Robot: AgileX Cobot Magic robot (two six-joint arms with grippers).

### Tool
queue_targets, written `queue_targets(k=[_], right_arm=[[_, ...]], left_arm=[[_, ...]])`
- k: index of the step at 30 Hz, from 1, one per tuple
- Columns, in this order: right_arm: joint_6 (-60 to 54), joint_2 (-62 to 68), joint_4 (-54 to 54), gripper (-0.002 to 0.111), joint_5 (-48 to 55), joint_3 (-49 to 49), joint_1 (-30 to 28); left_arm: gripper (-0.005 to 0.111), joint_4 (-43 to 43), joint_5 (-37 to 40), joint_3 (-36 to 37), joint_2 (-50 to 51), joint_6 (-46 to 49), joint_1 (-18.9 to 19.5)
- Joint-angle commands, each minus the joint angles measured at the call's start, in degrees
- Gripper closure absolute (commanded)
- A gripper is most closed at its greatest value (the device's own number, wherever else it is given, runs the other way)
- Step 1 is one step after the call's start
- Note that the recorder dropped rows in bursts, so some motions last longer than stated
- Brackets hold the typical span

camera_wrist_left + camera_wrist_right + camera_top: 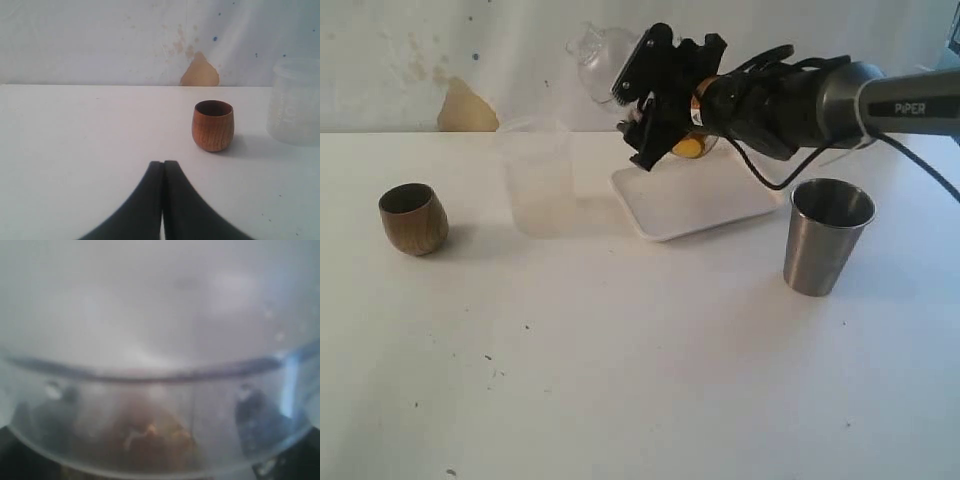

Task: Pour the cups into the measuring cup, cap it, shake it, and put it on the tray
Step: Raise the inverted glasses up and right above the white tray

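Note:
The brown wooden cup (413, 218) stands upright at the left of the table, and in the left wrist view the same wooden cup (212, 125) lies ahead of my left gripper (163, 163). That gripper is shut and empty, its fingers pressed together well above the table. The steel tumbler (825, 235) stands upright at the right. My right gripper (632, 95) holds the clear measuring cup (598, 55) raised and tilted above the white tray (695, 200). The measuring cup (160, 340) fills the right wrist view, with blurred brownish contents inside.
A wider frosted translucent cup (538, 178) stands between the wooden cup and the tray; it also shows as the frosted cup (295, 100) in the left wrist view. Something small and yellow (688, 147) shows behind the right arm. A stained wall backs the table.

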Motion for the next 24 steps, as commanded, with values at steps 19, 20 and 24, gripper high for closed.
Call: queue_targets(k=[19, 20, 24], right_arm=[[-22.0, 10.3, 0.2, 0.108, 10.4, -19.7, 0.3], [-23.9, 10.4, 0.2, 0.108, 10.4, -19.7, 0.5], [-27.1, 10.7, 0.2, 0.108, 10.9, -19.7, 0.8]], left_arm=[[0.107, 0.0, -0.3, 0.3, -0.2, -0.1, -0.1], [0.107, 0.0, -0.3, 0.3, -0.2, -0.1, -0.1], [0.107, 0.0, -0.3, 0.3, -0.2, -0.1, -0.1]])
